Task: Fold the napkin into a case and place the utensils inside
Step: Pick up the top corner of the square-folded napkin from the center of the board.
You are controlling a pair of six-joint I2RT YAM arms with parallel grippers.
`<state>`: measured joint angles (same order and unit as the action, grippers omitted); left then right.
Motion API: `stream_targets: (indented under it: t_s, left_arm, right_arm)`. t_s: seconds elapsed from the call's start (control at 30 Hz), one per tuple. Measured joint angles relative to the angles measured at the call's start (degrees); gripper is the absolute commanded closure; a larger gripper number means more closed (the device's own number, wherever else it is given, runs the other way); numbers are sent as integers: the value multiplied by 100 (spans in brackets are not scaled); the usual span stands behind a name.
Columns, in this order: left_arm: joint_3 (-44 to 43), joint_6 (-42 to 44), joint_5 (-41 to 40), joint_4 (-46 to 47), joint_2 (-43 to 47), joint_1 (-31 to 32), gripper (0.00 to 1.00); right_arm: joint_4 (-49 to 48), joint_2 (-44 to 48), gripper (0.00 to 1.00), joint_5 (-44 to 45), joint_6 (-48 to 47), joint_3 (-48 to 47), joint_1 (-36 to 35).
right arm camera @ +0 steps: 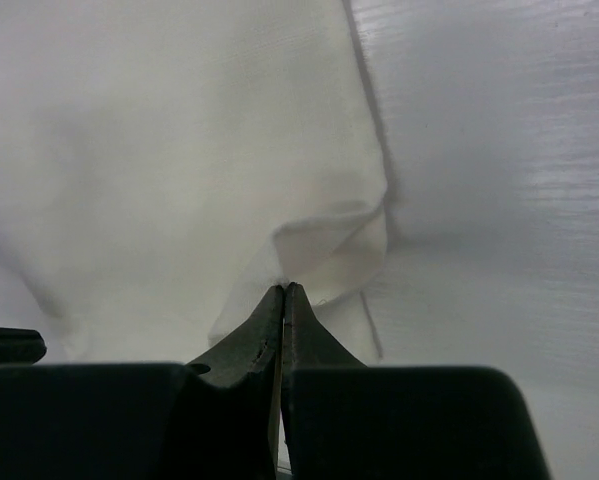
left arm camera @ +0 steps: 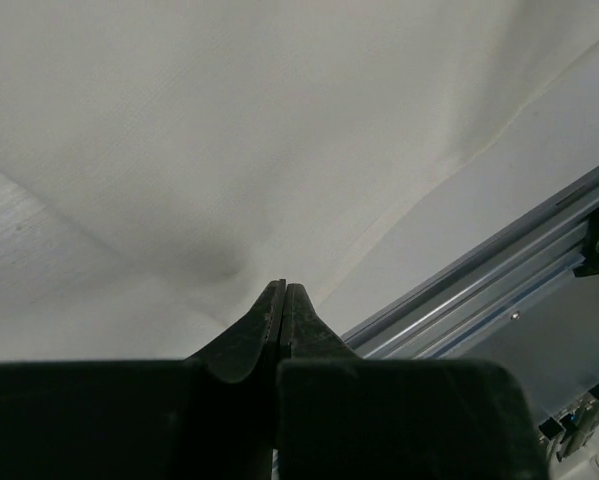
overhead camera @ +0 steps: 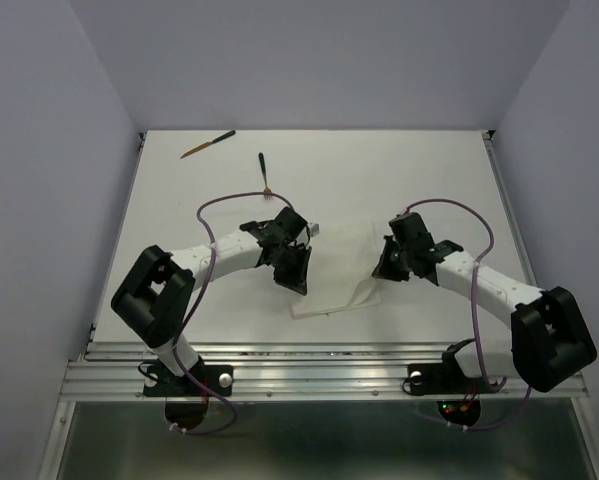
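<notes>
The white napkin (overhead camera: 331,303) lies on the table between my two grippers, its near edge lifted into a fold. My left gripper (overhead camera: 295,277) is shut and empty above the napkin's left side; in the left wrist view the cloth (left arm camera: 279,150) lies smooth beneath the closed tips (left arm camera: 282,285). Over on the right, my other gripper (overhead camera: 384,270) is shut too, pinching a curled-up corner of the cloth (right arm camera: 329,240) at its tips (right arm camera: 283,287). Two brown utensils with dark ends lie far back on the left, one (overhead camera: 207,145) near the back edge and one (overhead camera: 264,172) closer in. No case shows.
The white table (overhead camera: 429,180) ends at a metal rail (overhead camera: 319,355) along its near edge, also seen in the left wrist view (left arm camera: 499,290). Purple cables (overhead camera: 211,210) loop over both arms. Grey walls close in the back and sides.
</notes>
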<state>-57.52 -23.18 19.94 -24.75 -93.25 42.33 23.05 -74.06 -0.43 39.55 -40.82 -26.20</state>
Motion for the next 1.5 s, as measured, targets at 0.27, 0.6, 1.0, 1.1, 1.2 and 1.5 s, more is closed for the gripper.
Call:
stream_targets:
  t_s: [0.27,0.6,1.0,1.1,1.2,1.5]
  left_arm:
    - [-798,240,107,391,-114,98,35]
    - [-1307,282,702,1381,-1130,433,33]
    - [-1779,-39,1279,2031,-2074,444,62]
    - [-1862,-133,1370,2085,-2155,444,95]
    - [-1884,-146,1427,2157,-2223,444,100]
    - [-1884,-269,1486,2240,-2291,444,100]
  right_arm:
    - [-232,-214,99,-219,-76,-181,0]
    - [-262,-203,99,-258,-31,-179,0]
    - [-284,-20,99,-260,33,-151,0]
    - [-295,9,97,-260,55,-136,0]
    - [-297,48,72,-258,85,-122,0]
    - [-140,407,56,-125,66,50,0]
